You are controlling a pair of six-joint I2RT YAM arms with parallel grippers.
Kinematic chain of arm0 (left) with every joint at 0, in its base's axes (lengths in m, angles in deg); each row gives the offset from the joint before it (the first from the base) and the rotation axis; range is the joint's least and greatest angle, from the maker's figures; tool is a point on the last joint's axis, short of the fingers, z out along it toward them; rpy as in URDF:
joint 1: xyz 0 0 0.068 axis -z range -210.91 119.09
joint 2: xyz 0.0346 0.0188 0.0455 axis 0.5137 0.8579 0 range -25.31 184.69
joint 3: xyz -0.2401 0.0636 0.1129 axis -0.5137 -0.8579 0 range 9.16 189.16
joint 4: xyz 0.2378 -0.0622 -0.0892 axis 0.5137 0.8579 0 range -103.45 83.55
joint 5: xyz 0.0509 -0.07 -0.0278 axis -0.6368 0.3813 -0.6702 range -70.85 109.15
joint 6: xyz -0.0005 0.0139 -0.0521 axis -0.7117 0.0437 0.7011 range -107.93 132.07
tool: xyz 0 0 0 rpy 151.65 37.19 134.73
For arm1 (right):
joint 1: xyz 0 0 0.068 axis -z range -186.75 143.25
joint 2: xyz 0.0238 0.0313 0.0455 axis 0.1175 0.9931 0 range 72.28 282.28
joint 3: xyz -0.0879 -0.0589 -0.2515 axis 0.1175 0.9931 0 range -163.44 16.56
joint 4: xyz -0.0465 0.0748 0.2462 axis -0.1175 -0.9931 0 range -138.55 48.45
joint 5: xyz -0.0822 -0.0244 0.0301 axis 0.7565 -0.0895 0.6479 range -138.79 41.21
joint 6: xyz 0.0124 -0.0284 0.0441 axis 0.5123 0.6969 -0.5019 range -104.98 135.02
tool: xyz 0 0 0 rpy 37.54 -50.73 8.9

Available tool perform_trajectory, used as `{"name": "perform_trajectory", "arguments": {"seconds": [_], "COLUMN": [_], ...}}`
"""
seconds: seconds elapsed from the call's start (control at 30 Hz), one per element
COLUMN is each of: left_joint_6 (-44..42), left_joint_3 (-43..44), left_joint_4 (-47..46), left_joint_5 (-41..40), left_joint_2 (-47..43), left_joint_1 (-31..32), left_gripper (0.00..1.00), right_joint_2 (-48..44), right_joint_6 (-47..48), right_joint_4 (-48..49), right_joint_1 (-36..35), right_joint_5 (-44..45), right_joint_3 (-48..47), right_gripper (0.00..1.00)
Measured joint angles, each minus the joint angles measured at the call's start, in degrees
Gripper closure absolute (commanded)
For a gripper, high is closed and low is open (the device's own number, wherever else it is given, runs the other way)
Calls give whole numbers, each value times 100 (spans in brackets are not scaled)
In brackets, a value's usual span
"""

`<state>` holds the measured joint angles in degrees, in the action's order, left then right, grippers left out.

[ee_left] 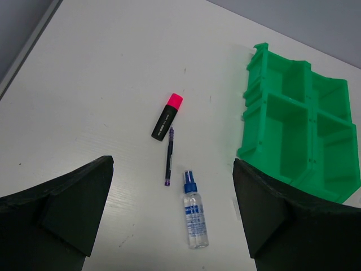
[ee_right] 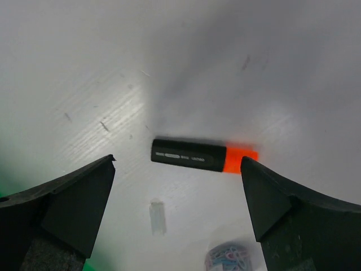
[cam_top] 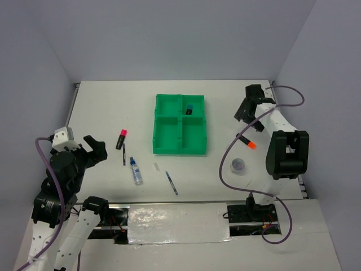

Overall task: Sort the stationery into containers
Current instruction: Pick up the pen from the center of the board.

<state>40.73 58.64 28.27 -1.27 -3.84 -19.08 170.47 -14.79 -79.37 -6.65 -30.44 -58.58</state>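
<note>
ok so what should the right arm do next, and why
Probably bring the open right gripper down onto the black marker with the orange cap. It lies flat on the white table, framed between the open jaws in the wrist view, and is not yet in the green plastic four-compartment tray.

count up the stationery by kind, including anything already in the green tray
markers: 3 (pink-capped marker, orange-capped marker, blue-capped marker in the green tray)
pens: 2 (dark pen, blue pen)
bottles: 1 (clear bottle)
containers: 1 (round clear tub of paper clips)
other: 2 (small clear pieces)
total: 9
</note>
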Motion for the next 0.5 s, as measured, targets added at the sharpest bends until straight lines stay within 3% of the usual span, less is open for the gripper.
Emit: {"name": "perform_trajectory", "arguments": {"seconds": [0.33, 0.5], "left_joint_6": [0, 0], "left_joint_3": [-11, -13], "left_joint_4": [-13, -17], "left_joint_5": [0, -2], "left_joint_2": [-114, -114], "left_joint_1": [85, 111], "left_gripper": [1, 1], "right_joint_2": [-1325, -1399], "right_joint_6": [-3121, -4389], "right_joint_4": [-470, -643], "right_joint_1": [385, 385], "right_joint_5": [654, 586], "right_joint_3": [938, 1150], "right_gripper": [0, 0]}}
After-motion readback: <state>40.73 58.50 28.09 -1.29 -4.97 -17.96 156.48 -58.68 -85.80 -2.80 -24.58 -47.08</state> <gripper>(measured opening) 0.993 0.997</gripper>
